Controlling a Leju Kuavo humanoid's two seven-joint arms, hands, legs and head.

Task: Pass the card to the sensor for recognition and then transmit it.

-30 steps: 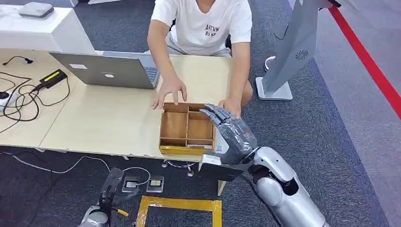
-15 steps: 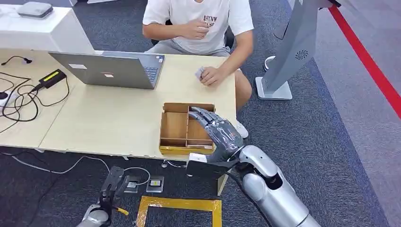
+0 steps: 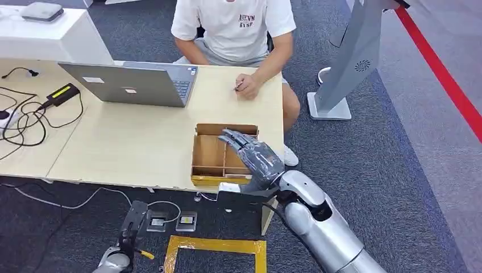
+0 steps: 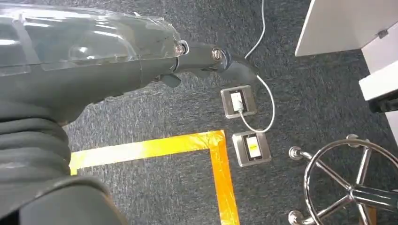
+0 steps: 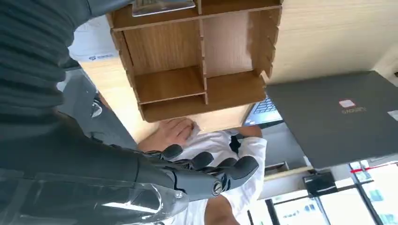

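Right robot hand (image 3: pixel 253 154) over tray (image 3: pixel 207 152), empty; card (image 3: pixel 239 86) (person's hand) well apart.

Shirt (image 3: pixel 234 23) print (two dark lines) too blurred, perhaps letters; nothing else legible.

It was an office or robot test area; dark grey carpet (image 3: pixel 369 165) covered the floor, crossed by a red line (image 3: pixel 440 71) and yellow tape (image 3: pixel 216 245); a person (image 3: pixel 236 25) sat at a pale wooden desk (image 3: pixel 125 148) bearing an open laptop (image 3: pixel 128 84), loose cables (image 3: pixel 25 122) and a wooden compartment tray (image 3: pixel 219 154); floor power sockets (image 4: pixel 246 124) and a chair's chrome base (image 4: pixel 347 183) showed below.
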